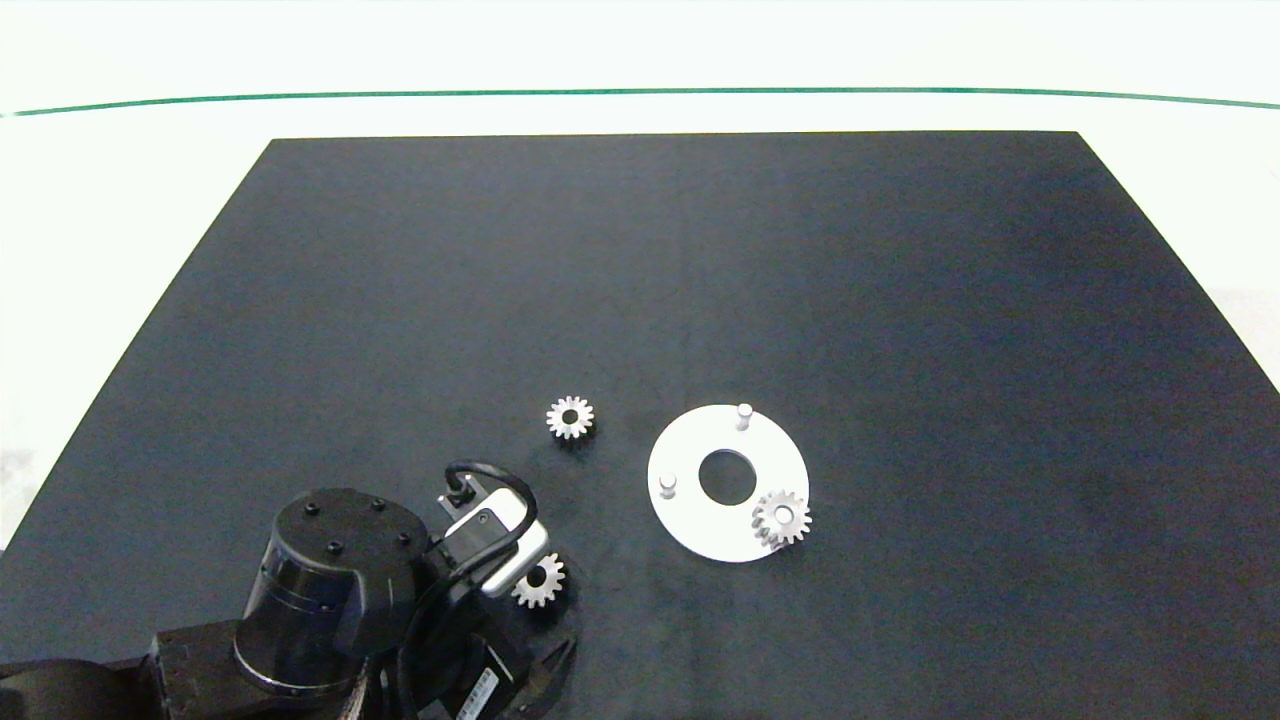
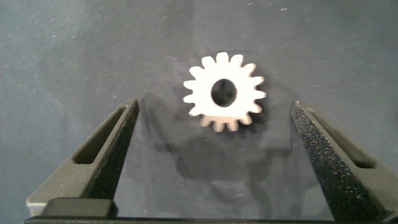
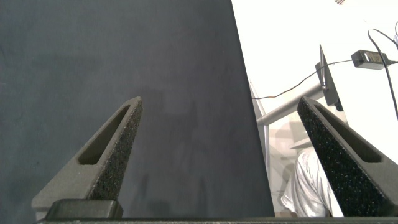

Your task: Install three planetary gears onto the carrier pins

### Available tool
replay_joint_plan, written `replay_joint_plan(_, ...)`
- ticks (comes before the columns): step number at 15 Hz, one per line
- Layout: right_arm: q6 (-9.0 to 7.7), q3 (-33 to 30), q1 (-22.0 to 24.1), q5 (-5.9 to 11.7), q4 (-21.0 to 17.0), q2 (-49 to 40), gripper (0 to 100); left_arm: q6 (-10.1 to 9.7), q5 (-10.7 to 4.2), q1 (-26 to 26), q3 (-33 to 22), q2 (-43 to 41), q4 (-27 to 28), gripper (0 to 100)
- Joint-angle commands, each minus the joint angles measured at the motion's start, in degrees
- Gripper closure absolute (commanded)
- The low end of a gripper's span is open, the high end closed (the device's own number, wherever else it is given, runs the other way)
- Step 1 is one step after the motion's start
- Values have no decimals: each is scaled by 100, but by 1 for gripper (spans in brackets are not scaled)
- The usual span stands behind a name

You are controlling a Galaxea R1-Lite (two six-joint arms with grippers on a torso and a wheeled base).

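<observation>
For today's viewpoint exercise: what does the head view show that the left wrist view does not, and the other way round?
Only the head view shows the white disc, its two bare carrier pins, a gear seated on the disc and a loose gear on the mat.

Only the left wrist view shows the left tool open, fingers either side of the nearest gear.

Both show that gear and the dark mat.

We see a black mat (image 1: 700, 280) carrying two loose planetary gears (image 1: 570, 417) (image 1: 540, 581) and a white carrier disc (image 1: 690, 525) lying flat.
</observation>
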State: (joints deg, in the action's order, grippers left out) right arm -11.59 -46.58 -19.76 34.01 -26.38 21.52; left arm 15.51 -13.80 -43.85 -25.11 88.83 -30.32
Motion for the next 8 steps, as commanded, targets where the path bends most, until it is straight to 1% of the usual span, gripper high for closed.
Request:
replay_joint_plan(1, -10, -9, -1, 18, -16, 54, 0, -21, -9, 26, -99, -6, 8, 8)
replay_joint_plan(3, -10, -9, -1, 18, -16, 63, 0, -39, -9, 26, -222, -15, 26, 11)
replay_joint_plan(8, -1, -9, -10, 9, -16, 90, 0, -39, -9, 26, -266, 29, 17, 22)
